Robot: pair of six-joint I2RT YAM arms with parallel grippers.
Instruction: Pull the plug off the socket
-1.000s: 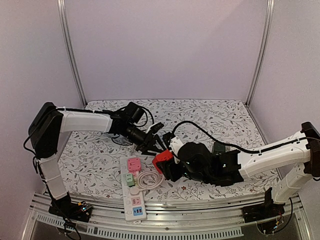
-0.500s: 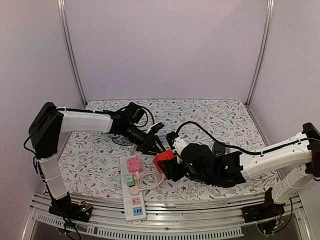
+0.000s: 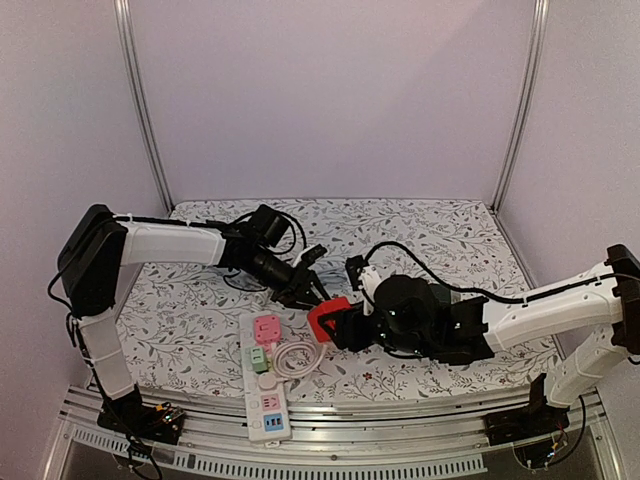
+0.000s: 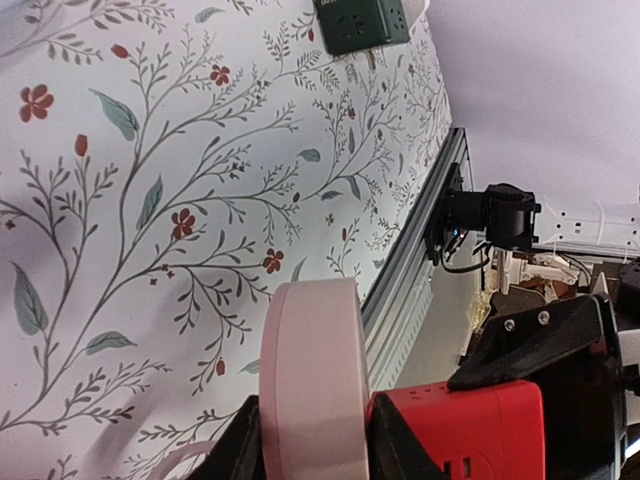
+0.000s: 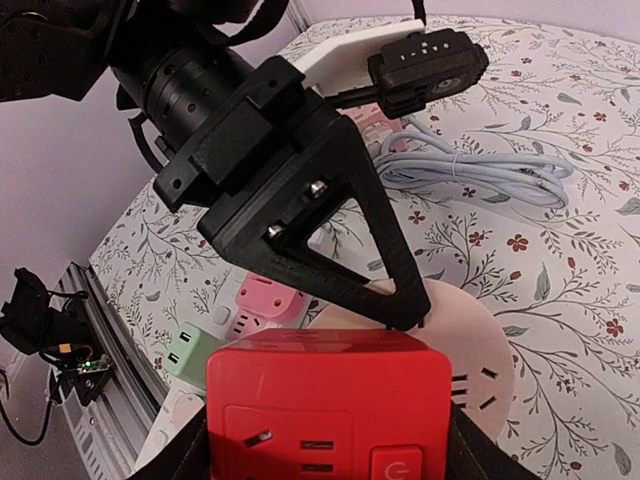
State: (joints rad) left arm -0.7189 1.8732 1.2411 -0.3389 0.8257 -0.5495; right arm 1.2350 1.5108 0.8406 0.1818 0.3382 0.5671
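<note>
Pink socket (image 4: 310, 370) looks hard and slippery; left claw (image 4: 312, 445) pinches its flat sides, right claw (image 5: 325, 455) grips the red plug (image 5: 325, 395).

Round pale-pink socket (image 4: 312, 385) — a flat disc — sits flush against the boxy red plug (image 4: 458, 432).

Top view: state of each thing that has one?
left gripper: shut on socket
right gripper: shut on red plug
plug: against pink socket, not yet out
pink socket: held above table
strip: flat on table, pink cube and green cube plugged in
cable: coiled, by strip
</note>
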